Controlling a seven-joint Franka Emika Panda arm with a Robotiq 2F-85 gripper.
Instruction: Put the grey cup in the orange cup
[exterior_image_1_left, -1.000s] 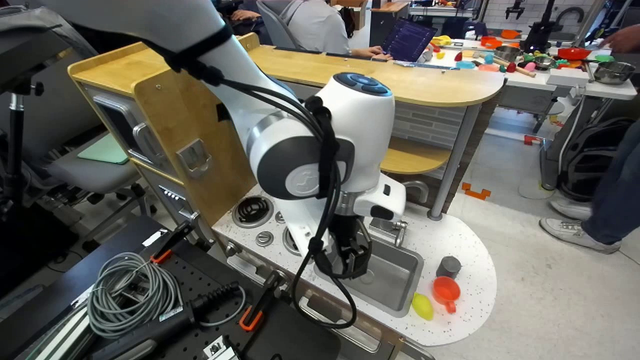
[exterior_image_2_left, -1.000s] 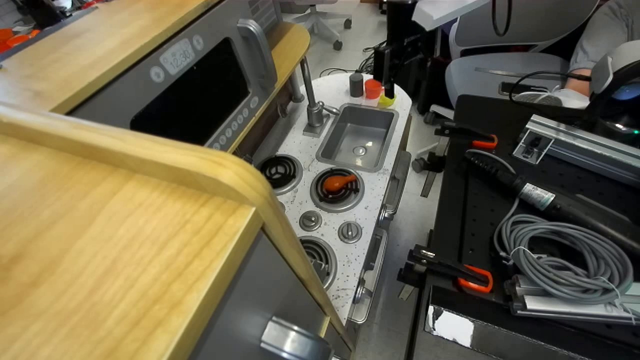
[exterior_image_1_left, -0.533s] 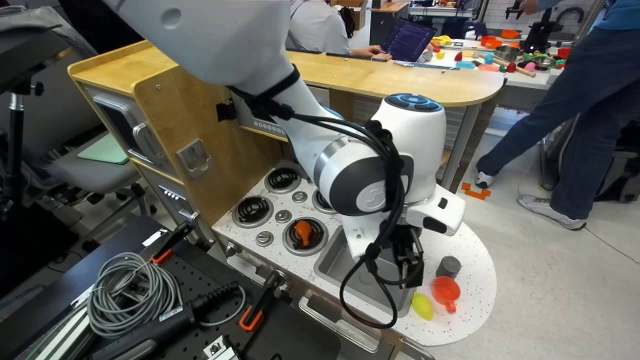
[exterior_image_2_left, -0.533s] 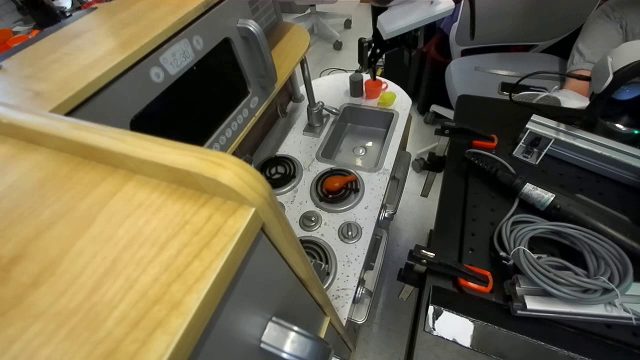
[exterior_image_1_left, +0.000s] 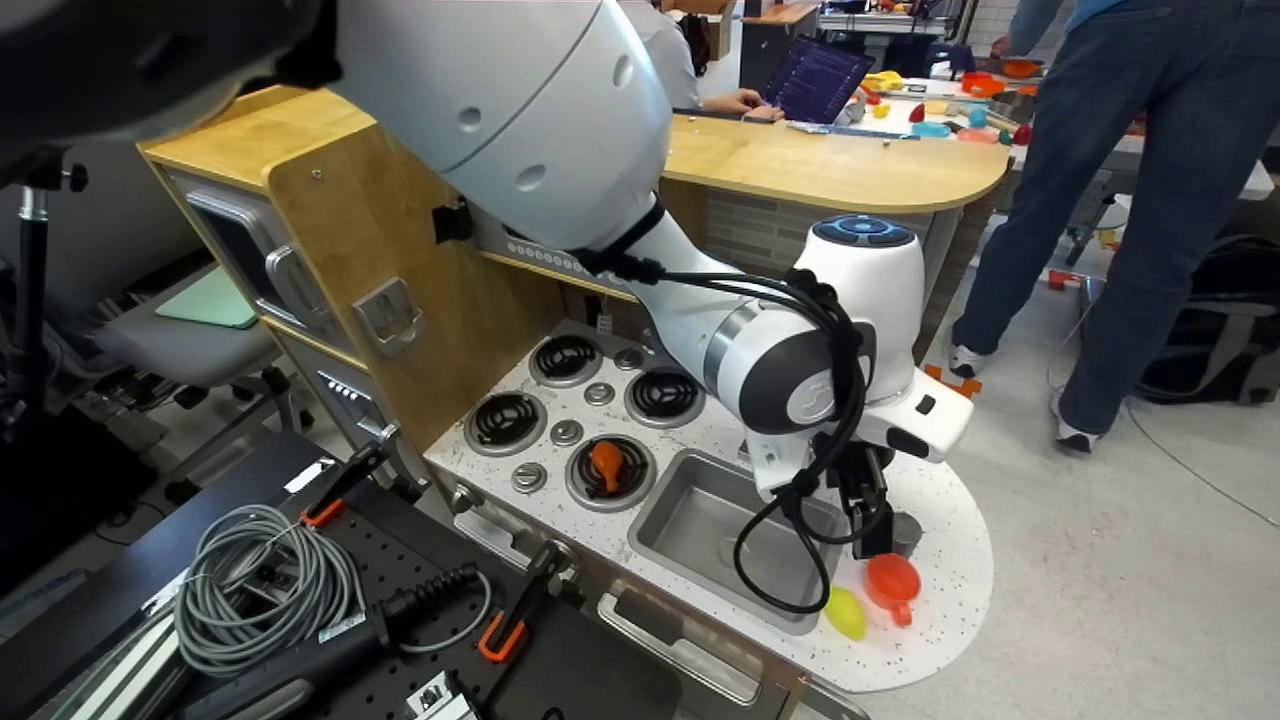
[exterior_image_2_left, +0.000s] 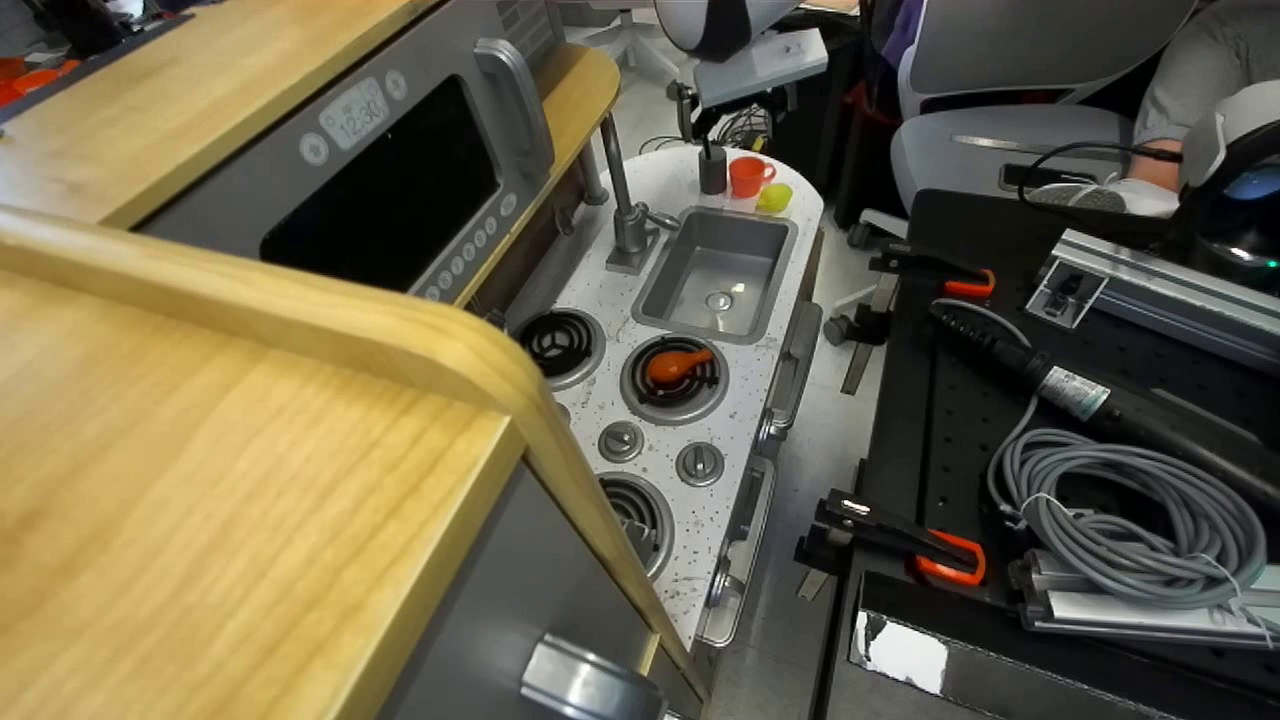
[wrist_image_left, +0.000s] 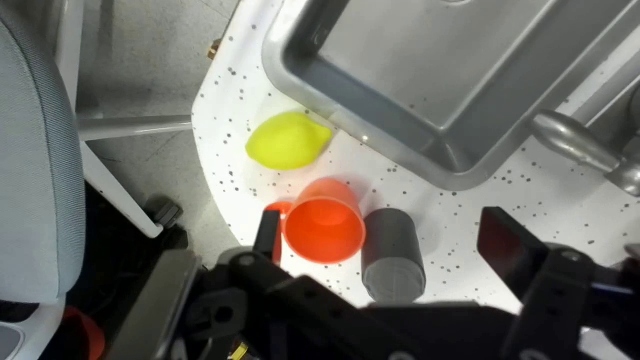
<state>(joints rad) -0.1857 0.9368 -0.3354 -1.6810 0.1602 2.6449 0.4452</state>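
Note:
The grey cup (wrist_image_left: 391, 240), a dark grey cylinder with a paler grey end facing up, stands upright on the white counter. It also shows in both exterior views (exterior_image_1_left: 908, 532) (exterior_image_2_left: 713, 173), partly hidden by the gripper. The orange cup (wrist_image_left: 325, 231), red-orange with a side handle, stands right beside it, mouth up; both exterior views show it too (exterior_image_1_left: 890, 580) (exterior_image_2_left: 747, 178). My gripper (wrist_image_left: 381, 222) is open and empty above the cups. In the wrist view both cups appear between its fingers, with the left finger overlapping the orange cup's handle. The gripper also shows in both exterior views (exterior_image_1_left: 872, 535) (exterior_image_2_left: 703, 128).
A yellow lemon (wrist_image_left: 287, 141) lies beside the orange cup near the counter edge. A grey sink (exterior_image_1_left: 700, 520) with a metal faucet (exterior_image_2_left: 630, 230) is set in the counter next to the cups. An orange toy piece (exterior_image_2_left: 675, 366) lies on a stove burner. A wooden shelf (exterior_image_1_left: 820, 165) stands behind.
The arm has swung along the counter, from over the sink to over the cups at the rounded end. The cups and lemon have not moved. A person behind has walked past.

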